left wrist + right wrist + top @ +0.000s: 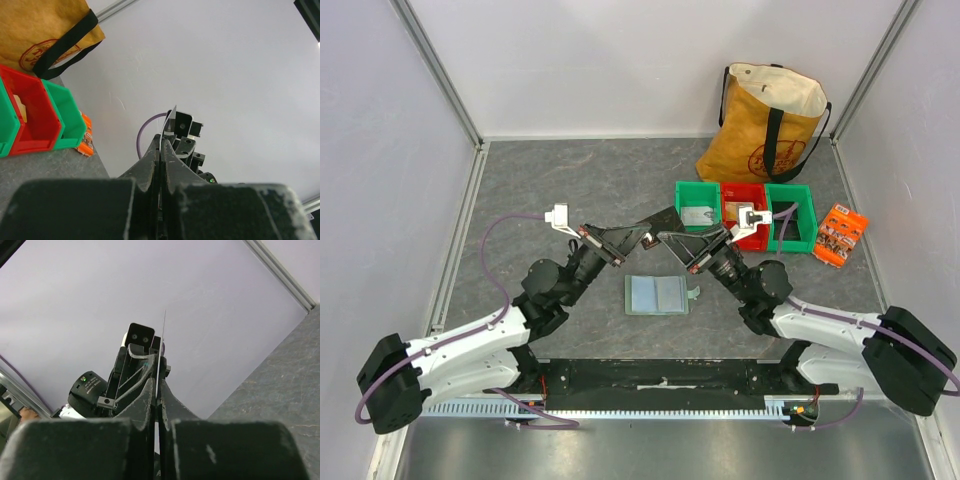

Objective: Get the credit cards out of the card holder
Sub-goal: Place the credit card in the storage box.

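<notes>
The credit card (170,116) is held up in the air between the two arms, above the grey speckled table (570,180), and both wrist views show it only as a thin pale edge. The left gripper (161,150) is closed on it, its black fingers pressed flat against the two faces. The right gripper (156,390) has its jaws drawn narrow around the same thin edge from the opposite side, and they appear to pinch it also. The card holder (657,295) lies open and flat on the table, just below the meeting grippers. It shows blue-grey pocket panels inside a pale green border, with a small tab at its right edge. From above I cannot tell if more cards sit in the pockets. I judge that such a card is very light, stiff and smooth, so it can slip. It is best taken by its flat faces near a short edge, not by the thin rim. The holder looks soft and light, and probably it slides or lifts when a card is pulled, so it needs to be pressed down. Behind stand hard plastic green bins (792,190) and a red bin (738,188), a tan cloth bag (760,140) and an orange packet (841,236).
</notes>
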`<action>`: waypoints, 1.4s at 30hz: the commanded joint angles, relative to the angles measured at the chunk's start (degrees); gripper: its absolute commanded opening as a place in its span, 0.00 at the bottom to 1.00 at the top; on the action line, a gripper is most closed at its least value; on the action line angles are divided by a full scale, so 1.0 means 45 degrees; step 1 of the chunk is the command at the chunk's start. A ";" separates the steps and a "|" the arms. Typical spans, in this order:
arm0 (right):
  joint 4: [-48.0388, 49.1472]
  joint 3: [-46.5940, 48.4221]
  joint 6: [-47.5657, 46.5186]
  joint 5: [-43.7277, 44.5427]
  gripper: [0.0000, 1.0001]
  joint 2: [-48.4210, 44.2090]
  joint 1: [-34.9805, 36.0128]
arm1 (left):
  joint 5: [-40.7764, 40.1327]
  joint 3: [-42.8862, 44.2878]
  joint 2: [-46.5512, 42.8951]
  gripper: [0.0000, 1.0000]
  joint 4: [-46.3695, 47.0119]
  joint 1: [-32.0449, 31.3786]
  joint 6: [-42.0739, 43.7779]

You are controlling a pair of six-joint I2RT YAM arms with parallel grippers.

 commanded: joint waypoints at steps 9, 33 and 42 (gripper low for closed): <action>-0.1660 -0.0113 -0.0623 0.1852 0.00 -0.1524 -0.0120 | -0.0333 -0.0186 -0.0769 0.61 -0.0613 0.0023 0.0444; -1.2366 0.0960 0.0082 -0.1447 0.00 -0.3543 -1.1857 | 0.7698 0.3178 -0.1510 0.87 -1.2884 0.8324 0.8958; -1.0652 0.1546 -0.0701 -0.1367 0.00 0.0188 -1.4202 | 0.6347 0.3057 -0.2411 0.87 -1.3783 0.7836 0.9567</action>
